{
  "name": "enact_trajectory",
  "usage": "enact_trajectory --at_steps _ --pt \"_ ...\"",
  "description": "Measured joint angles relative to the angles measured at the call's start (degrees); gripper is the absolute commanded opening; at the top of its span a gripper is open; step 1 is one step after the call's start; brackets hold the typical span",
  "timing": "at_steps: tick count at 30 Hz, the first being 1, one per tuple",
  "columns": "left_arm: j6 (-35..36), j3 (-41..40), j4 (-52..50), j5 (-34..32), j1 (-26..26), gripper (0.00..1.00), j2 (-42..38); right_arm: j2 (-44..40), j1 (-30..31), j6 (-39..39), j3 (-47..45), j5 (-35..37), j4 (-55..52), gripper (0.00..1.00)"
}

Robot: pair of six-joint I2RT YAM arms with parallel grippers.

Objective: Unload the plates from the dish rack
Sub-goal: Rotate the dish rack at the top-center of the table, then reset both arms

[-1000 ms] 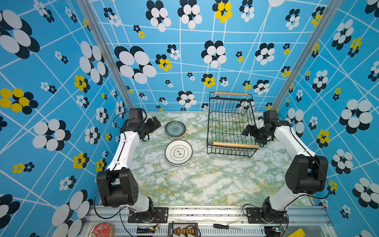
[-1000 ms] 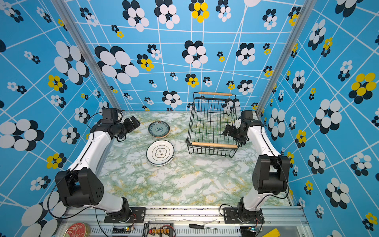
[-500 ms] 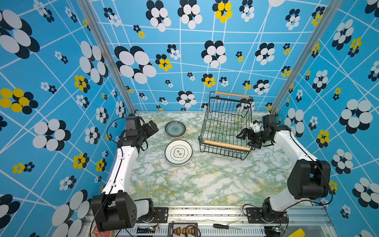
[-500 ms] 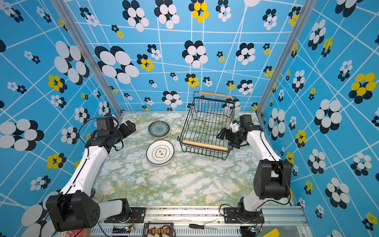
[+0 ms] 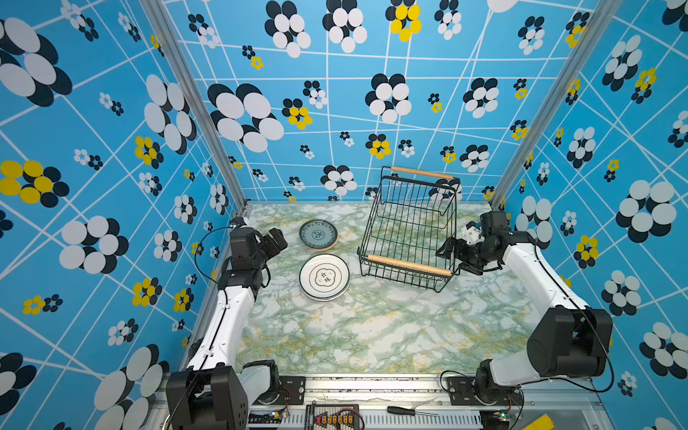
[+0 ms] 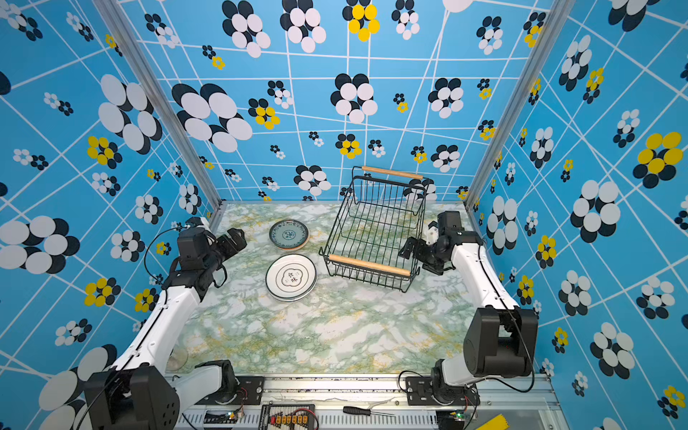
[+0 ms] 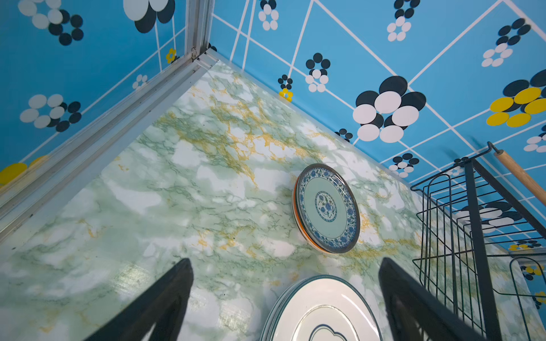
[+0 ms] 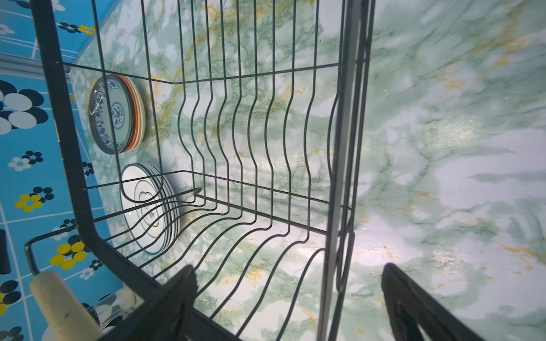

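1. The dish rack [image 5: 408, 265] sits askew right of centre on the bench [image 5: 372, 327]. Stacked white plates [image 5: 324, 277] and teal plates [image 5: 318, 234] lie just left of it.
2. Right arm [image 5: 536, 275]: jaws open, straddling the rack's side wires.
3. Left arm [image 5: 227, 320]: jaws open, empty, left of both stacks.
4. Since a second ago, the rack's near end has swung left.

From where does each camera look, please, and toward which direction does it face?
Top views: high over the front of the table, facing down and backward; both show the left arm, right arm, dish rack, teal plates, white plates.
Left wrist: on the left arm, facing the back left corner; its open jaws show.
Right wrist: on the right arm, facing through the dish rack wires; its open jaws straddle the dish rack side.
Shared: both wrist views show the dish rack and both plate stacks.
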Motion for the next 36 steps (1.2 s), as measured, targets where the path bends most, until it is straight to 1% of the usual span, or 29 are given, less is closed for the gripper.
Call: enact_trajectory --at_steps 4,7,10,14,17,19,23,26,29,33,36 --pt "3.4 -2.6 4.7 -2.8 0.0 0.99 -1.5 -1.2 0.0 0.0 1.5 3.5 0.6 0.99" --pt "6.6 -4.9 8.7 -5.5 0.0 0.99 -1.6 -2.2 0.0 0.2 2.0 8.3 3.5 0.99" --pt "9.4 -6.8 13.2 -7.7 -0.1 0.99 -0.5 -6.2 0.0 0.5 -1.9 15.6 13.0 0.99" --pt "12.1 -7.9 18.8 -8.7 -0.1 0.99 3.8 -12.4 -0.2 -0.6 -12.5 23.8 28.3 0.99" --pt "14.1 -9.6 23.2 -8.9 -0.3 0.99 6.8 -13.0 -0.4 -3.3 -18.6 28.4 38.4 0.99" --pt "15.4 -11.2 25.3 -8.9 -0.7 0.99 7.7 -12.2 -0.4 -5.5 -20.8 30.8 42.5 0.99" --pt "18.6 -15.4 29.7 -9.0 -2.9 0.99 7.8 -9.6 -0.5 -8.4 -22.7 33.9 49.4 0.99" --pt "21.0 -18.4 32.7 -8.8 -4.2 0.99 8.1 -8.0 -0.7 -9.3 -25.4 34.9 55.0 0.99" --pt "22.1 -20.7 35.5 -8.1 -4.6 0.99 9.0 -7.1 -0.8 -10.2 -29.3 34.7 60.0 0.99" --pt "23.0 -22.1 38.0 -6.2 -4.7 0.99 9.2 -4.7 -0.8 -11.5 -30.8 33.9 63.4 0.99" --pt "23.4 -22.4 40.3 -5.3 -4.9 0.99 9.2 -3.8 -0.8 -11.7 -34.0 33.2 70.1 0.99"
